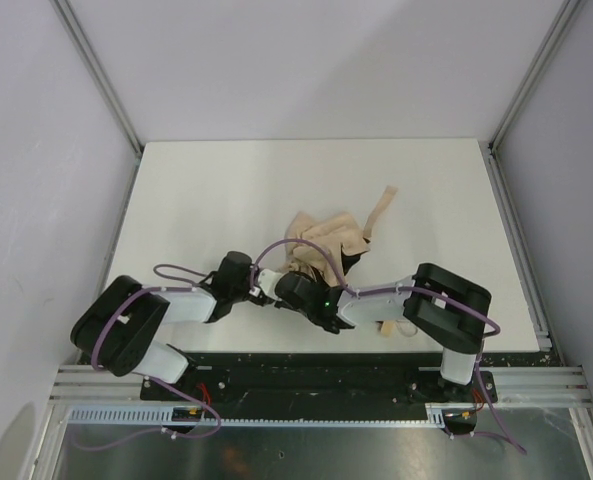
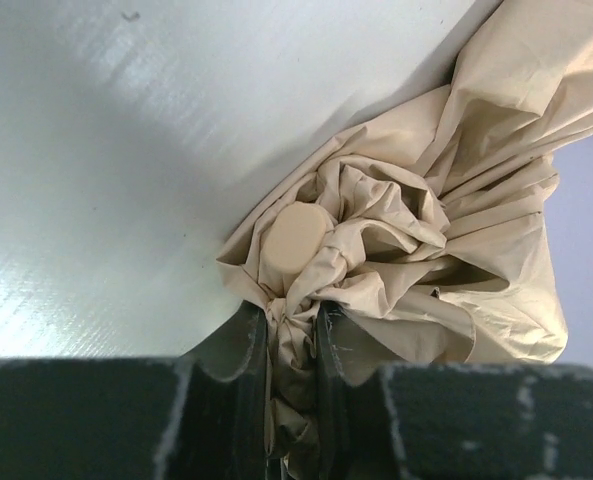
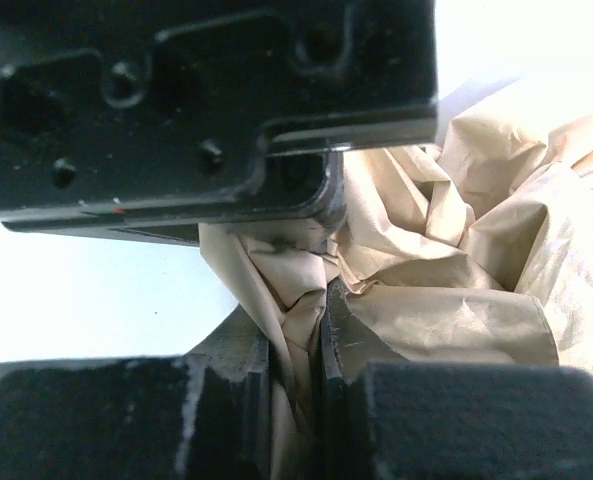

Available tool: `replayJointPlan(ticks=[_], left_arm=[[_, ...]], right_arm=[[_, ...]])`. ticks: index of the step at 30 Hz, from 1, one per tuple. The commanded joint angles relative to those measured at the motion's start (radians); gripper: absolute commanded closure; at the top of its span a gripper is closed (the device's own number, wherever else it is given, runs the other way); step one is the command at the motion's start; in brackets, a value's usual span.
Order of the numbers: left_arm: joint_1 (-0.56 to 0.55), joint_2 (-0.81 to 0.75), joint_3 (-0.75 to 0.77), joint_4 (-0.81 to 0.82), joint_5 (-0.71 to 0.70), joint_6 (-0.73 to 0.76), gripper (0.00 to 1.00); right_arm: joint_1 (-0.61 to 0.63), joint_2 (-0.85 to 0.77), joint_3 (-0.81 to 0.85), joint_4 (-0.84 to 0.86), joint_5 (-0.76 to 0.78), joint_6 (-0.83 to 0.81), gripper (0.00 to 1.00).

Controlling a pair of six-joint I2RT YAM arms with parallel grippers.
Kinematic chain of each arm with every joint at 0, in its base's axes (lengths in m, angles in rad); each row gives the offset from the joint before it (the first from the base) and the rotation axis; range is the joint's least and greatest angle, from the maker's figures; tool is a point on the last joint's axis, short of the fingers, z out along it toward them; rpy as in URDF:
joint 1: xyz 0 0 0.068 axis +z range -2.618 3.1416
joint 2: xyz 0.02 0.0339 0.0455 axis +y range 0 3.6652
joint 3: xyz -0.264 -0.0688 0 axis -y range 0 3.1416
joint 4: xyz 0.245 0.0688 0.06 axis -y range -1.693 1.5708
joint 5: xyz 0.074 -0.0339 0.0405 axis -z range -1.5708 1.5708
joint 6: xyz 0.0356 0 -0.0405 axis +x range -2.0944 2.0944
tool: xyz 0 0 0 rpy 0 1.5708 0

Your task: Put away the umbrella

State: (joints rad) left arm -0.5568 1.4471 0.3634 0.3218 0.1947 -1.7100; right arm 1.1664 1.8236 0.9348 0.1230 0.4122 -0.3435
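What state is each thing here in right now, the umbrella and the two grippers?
Umbrella: collapsed, its cloth crumpled in a loose heap on the table, not rolled up.
Strap: undone, lying loose at the far side of the heap.
Left gripper: shut on a fold of the cloth.
Right gripper: shut on a fold of the cloth.

Plain beige umbrella (image 1: 321,238), black fingers (image 2: 241,350), white table (image 1: 226,190).
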Motion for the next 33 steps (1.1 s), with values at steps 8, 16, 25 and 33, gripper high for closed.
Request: replayJointPlan(ticks=[8, 16, 25, 33], left_arm=[[0.065, -0.045, -0.004, -0.137, 0.064, 0.181, 0.55], [0.307, -0.227, 0.008, -0.17, 0.107, 0.446, 0.01], [0.431, -0.438, -0.072, -0.256, 0.223, 0.487, 0.01], [0.302, -0.525, -0.12, -0.249, 0.196, 0.307, 0.01]], right_arm=[[-0.133, 0.149, 0.005, -0.154, -0.531, 0.212, 1.0], [-0.216, 0.196, 0.025, -0.158, -0.814, 0.302, 1.0], [-0.336, 0.312, 0.104, -0.224, -1.113, 0.386, 1.0], [-0.409, 0.411, 0.218, -0.292, -1.223, 0.456, 1.0]])
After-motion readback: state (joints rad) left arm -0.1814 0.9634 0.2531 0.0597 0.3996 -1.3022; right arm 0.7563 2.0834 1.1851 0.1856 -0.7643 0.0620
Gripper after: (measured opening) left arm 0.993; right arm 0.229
